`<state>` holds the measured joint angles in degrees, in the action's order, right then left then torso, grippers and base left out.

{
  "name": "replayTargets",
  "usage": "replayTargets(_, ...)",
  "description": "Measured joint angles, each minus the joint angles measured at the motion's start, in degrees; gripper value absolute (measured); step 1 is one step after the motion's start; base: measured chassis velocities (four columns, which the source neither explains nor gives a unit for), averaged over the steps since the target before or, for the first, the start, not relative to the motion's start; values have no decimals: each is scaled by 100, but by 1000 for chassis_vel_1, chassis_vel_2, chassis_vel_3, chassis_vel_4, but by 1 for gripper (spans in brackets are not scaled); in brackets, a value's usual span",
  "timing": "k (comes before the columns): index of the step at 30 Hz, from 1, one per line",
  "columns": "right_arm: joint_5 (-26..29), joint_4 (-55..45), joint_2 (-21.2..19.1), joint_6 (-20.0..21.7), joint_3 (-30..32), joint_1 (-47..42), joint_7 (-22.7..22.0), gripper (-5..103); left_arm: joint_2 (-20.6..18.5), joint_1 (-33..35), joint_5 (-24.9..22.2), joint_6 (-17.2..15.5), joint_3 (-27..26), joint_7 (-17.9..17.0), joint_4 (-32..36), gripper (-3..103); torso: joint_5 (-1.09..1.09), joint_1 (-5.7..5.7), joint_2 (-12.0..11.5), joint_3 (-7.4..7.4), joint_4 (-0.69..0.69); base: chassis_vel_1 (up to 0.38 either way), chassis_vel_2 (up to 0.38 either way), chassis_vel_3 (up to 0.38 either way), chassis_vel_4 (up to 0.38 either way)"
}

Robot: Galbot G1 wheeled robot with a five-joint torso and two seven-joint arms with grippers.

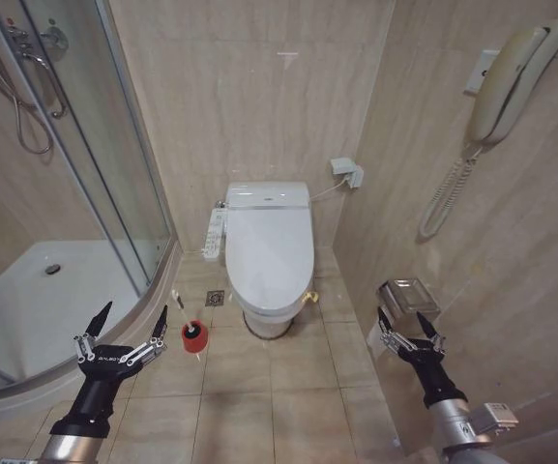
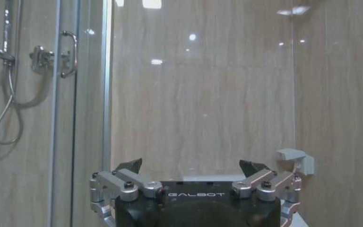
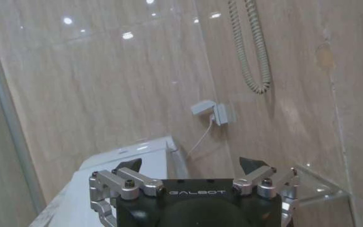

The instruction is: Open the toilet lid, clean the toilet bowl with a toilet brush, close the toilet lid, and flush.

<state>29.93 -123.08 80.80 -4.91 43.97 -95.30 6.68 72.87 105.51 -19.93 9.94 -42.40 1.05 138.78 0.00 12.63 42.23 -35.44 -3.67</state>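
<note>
Tiled bathroom, toilet against far wall. Lid [image 1: 270,253] down; nothing started. Brush [image 1: 193,337] in red cup on floor, left of bowl base. Left gripper [image 1: 126,328] spread wide, empty, near brush. Right gripper [image 1: 409,328] open, empty, by right wall.

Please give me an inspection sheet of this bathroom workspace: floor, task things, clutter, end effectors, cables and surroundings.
Surface: beige tiled floor, a small square drain left of the toilet base.
Job's things: lid shut over the bowl; brush standing in its red holder on the floor, left of the toilet.
Clutter: nothing seen.
End effectors: left end effector open, empty, low near the shower rim; right end effector open, empty, by the right wall.
Cables: white cord from the toilet's rear unit to a wall socket; coiled cord under the wall phone.
Surroundings: glass shower on the left, metal paper holder on the right wall.
</note>
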Motion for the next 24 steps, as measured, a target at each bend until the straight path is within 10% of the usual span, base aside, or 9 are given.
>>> replayTargets(24,-61,87,-40,-78,95,112,-283,100,0,0,0,0,0,0,0,100,0,-2,-1,1,0,-151,151,137,-140)
